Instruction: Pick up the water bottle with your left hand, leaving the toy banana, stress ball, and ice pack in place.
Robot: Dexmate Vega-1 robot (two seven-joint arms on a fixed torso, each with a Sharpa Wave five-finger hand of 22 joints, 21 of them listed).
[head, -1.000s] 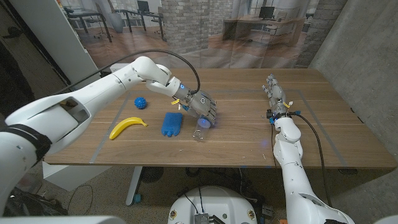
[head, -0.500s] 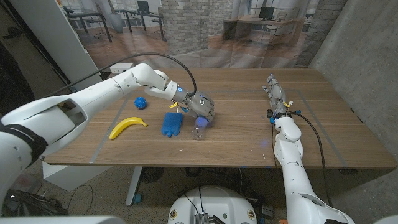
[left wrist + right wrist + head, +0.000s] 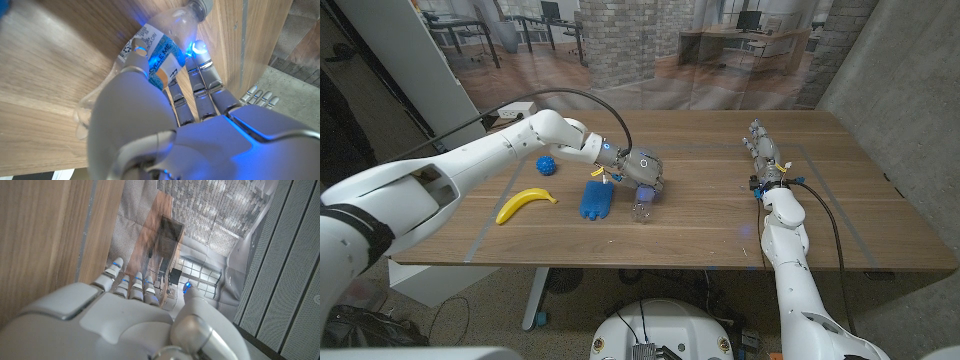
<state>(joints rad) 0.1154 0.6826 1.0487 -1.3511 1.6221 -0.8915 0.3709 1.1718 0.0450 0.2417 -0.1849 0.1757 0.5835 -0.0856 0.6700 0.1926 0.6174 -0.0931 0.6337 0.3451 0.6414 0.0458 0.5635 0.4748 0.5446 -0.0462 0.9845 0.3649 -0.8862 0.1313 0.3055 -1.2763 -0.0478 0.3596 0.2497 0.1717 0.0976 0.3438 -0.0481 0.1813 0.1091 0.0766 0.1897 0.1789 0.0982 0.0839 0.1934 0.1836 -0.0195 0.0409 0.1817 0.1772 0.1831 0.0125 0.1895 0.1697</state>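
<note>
- Left robot hand (image 3: 646,176) sits over the bottle (image 3: 641,207), near the tabletop (image 3: 700,215) middle, just right of the ice pack (image 3: 596,199).
- Wrist view: thumb and fingers (image 3: 200,75) wrap the bottle's (image 3: 162,47) labelled body. Reads as a grip, though whether it is fully tight is unclear. Bottle looks to be on or barely off the wood; can't tell which.
- Right robot hand (image 3: 760,150) is held edge-down above the table at the far right, fingers straight, holding nothing, well apart from everything.
- Bottle is lying down, not upright. Long axis runs roughly across the fingers, so in the head view it points toward the near tabletop edge. Only the clear end shows there past the hand. Wrist view shows a narrower rounded end beyond the fingertips; probably the cap end, but not certain.
- Risk 1: clear smooth plastic, grip is on the label band near one end. If the hold is off the middle, the free end likely droops or the bottle rotates out on lift.
- Risk 2: thin plastic likely crushes if squeezed hard, then pops loose.
- Risk 3: ice pack is just beside the hand. A sideways drag or wrist swing during lift could nudge it.
- Banana (image 3: 525,204) and ball (image 3: 547,165) sit farther left, near the forearm's path; a low retract could clip them.
- Judgement: lift straight up, keep the forearm high.
</note>
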